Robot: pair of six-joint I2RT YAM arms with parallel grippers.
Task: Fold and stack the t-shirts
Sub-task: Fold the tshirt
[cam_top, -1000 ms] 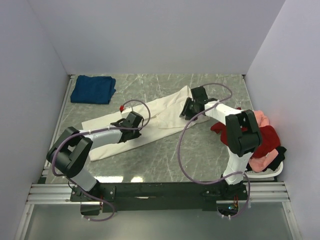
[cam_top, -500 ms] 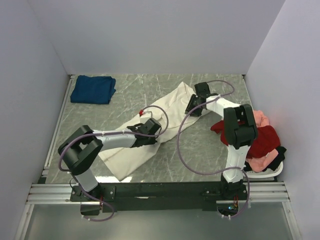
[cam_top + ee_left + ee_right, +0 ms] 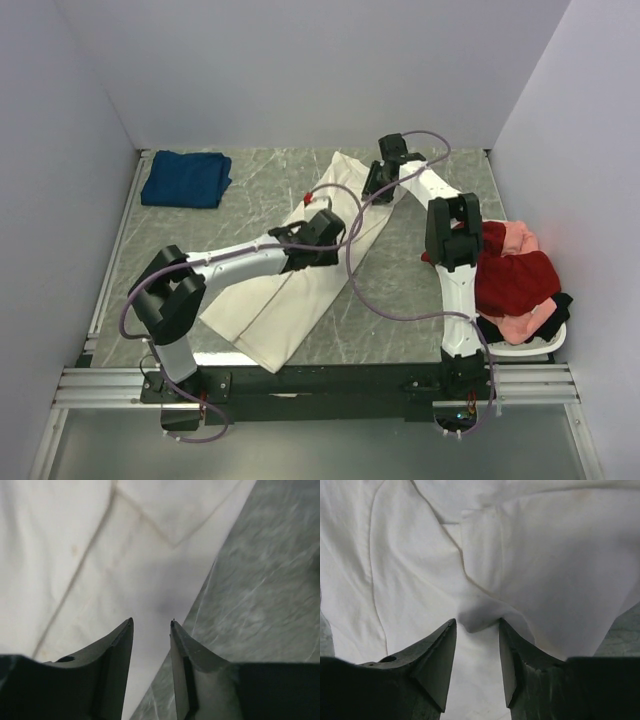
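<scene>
Cream t-shirt (image 3: 285, 300) lies flat in a long slant on the table (image 3: 400, 300), left of the basket (image 3: 541, 344). Right gripper (image 3: 378, 185) is at its far end, jaws open just over the cloth. Left gripper (image 3: 322, 232) is at its middle edge - jaws a narrow gap apart, grip unclear. Blue t-shirt (image 3: 185, 178) lies folded, far left of the basket. Red t-shirt (image 3: 520, 275) and pink t-shirt (image 3: 518, 322) are piled in the basket.

Stretched diagonally over the surface (image 3: 400, 290) from near-left to far-centre, long cream-white cloth t-shirt (image 3: 285, 305), folded into a narrow band, seam running lengthwise. Folded flat in the far-left corner, dark blue cloth t-shirt (image 3: 186, 178). Heaped loosely at the right edge, red, pink and black cloth t-shirts (image 3: 515, 280).
</scene>
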